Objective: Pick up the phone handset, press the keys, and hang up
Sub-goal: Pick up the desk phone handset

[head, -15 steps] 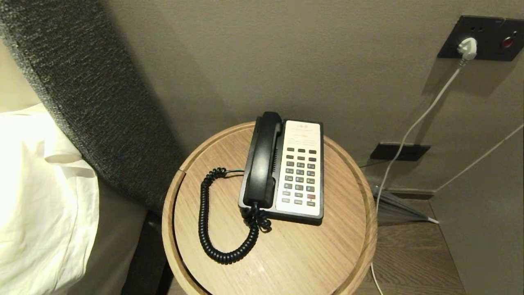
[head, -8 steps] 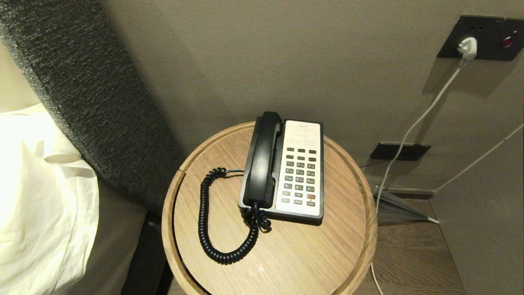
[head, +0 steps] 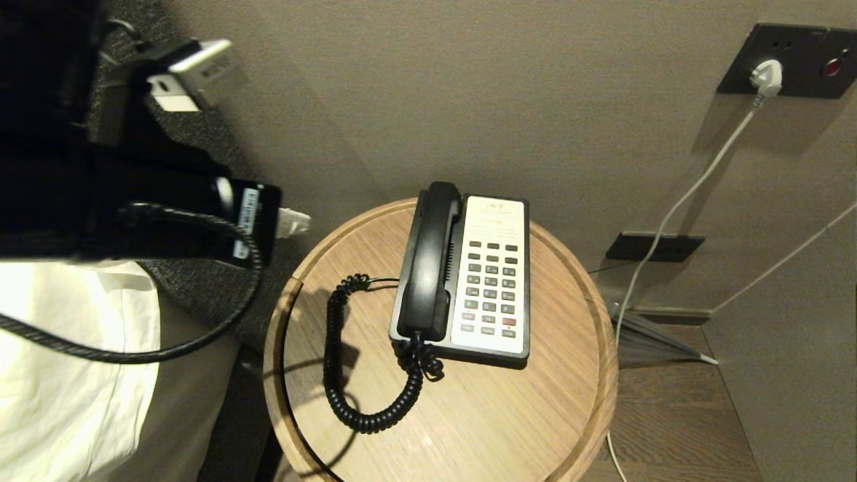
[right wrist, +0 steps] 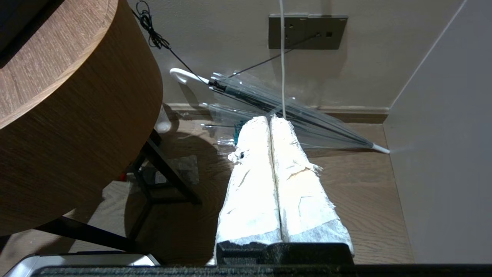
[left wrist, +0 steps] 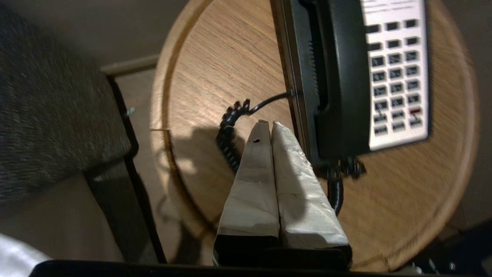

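1. Since a second ago the left arm (head: 134, 214) has swung into the head view at the left, above the bed (head: 67, 375); the phone (head: 492, 274) has not moved.
2. Left gripper (left wrist: 268, 124): its white-wrapped fingers (left wrist: 253, 184) are pressed together with nothing between them, hovering over the left side of the desk (left wrist: 215, 50), apart from the phone.
3. Just beyond its tip lies the coiled cord (left wrist: 226, 138), with the phone's near-left corner beside it.
4. Handset (head: 428, 261): it lies in its cradle along the left side of the phone, and its cord (head: 335, 355) loops over the desk (head: 482, 415) to the left and near side.
5. Keypad (head: 491, 284): it fills the right part of the phone.
6. Right gripper (right wrist: 270, 119): it is closed and empty, low beside the desk (right wrist: 69, 115), over the floor (right wrist: 365, 200), pointing toward a clear umbrella (right wrist: 292, 115) lying by the wall.
7. White cable (head: 676, 201): it runs down the wall from a plug (head: 764, 75) at the far right.
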Available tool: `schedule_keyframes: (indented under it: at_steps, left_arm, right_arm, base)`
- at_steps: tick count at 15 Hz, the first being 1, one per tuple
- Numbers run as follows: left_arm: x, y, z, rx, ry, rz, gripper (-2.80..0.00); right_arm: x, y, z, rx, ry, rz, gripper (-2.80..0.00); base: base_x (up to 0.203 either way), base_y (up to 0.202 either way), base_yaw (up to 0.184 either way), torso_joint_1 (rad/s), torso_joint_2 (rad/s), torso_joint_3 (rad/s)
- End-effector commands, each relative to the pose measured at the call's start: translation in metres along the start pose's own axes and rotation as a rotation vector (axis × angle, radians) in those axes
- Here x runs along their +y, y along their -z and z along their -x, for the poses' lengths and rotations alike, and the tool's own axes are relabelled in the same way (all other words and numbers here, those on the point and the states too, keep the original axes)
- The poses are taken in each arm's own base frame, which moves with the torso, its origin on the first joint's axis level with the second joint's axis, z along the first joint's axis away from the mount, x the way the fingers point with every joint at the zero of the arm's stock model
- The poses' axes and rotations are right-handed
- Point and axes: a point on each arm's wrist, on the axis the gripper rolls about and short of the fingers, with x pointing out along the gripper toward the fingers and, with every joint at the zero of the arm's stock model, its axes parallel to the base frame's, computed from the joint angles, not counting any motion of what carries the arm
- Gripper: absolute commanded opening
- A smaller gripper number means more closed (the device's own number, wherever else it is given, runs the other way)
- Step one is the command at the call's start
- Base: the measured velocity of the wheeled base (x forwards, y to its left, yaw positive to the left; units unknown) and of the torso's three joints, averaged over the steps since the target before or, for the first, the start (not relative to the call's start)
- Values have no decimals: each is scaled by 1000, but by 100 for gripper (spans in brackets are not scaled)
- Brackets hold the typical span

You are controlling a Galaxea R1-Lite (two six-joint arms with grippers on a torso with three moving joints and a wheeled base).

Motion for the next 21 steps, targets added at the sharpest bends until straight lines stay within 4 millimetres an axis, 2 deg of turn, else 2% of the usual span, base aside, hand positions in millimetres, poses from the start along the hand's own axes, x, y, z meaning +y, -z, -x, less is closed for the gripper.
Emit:
schedule_keyframes:
  at_steps: [1,6,7,11,15,21]
  left_arm:
    - [-20,2,-44,84,-43,10,-280]
    - [-32,1,-54,78,-53,5,-280]
    - [-37,0,-53,73,-38,-1,0]
    - [-67,0,-57,72,-2,-51,0]
    - [-73,8,-74,93,-103,-74,0]
    - [-81,9,-85,110,-104,-48,0]
  right_arm:
    - [0,4,-1,15,0,0,-280]
    - [0,4,-1,15,0,-1,-280]
    - [0,4,-1,15,0,-1,-280]
    - [0,4,-1,15,0,0,-280]
    - [0,4,-1,15,0,-1,-280]
    - [0,4,-1,15,0,-1,-280]
  base:
    - [0,0,0,0,0,0]
    - [0,0,0,0,0,0]
    - [0,0,0,0,0,0]
    - [0,0,0,0,0,0]
    - [0,0,0,0,0,0]
    - [0,0,0,0,0,0]
